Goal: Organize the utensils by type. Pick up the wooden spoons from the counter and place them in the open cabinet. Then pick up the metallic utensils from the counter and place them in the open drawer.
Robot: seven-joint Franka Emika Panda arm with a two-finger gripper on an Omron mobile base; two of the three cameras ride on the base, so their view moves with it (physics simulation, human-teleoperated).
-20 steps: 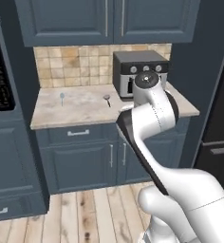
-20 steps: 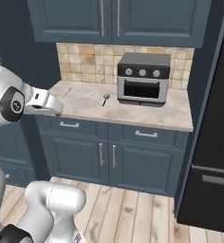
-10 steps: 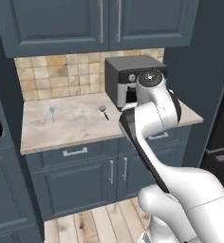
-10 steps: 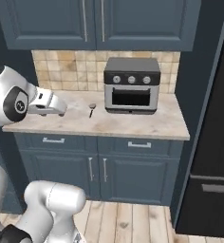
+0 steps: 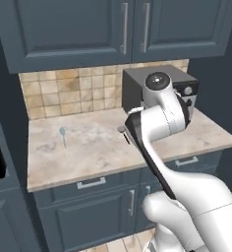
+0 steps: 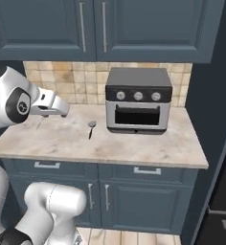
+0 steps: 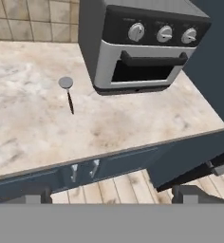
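With the toaster oven (image 5: 159, 93) taken as the landmark, the counter (image 5: 98, 152) is read from left to right. Far to the oven's left, near the tiled backsplash, the pale silver-blue spoon (image 5: 63, 135) is seen lying flat. Closer in, just left of the oven's front corner, the round-headed utensil with the black handle (image 6: 91, 128) is laid with its head toward the wall and its handle toward the counter edge. No wooden spoon can be made out in these views.

A metal piece is judged to be the likely first target (the black-handled one being nearest). The pick is best made from above, with the fingers set across the thin handle, since so flat a piece is easily pushed along the stone.

The arm is held high, elbow raised in front of the oven, forearm angled down toward the counter. The gripper (image 7: 109, 195) is poised well above the counter edge, its jaws spread wide and nothing between them.
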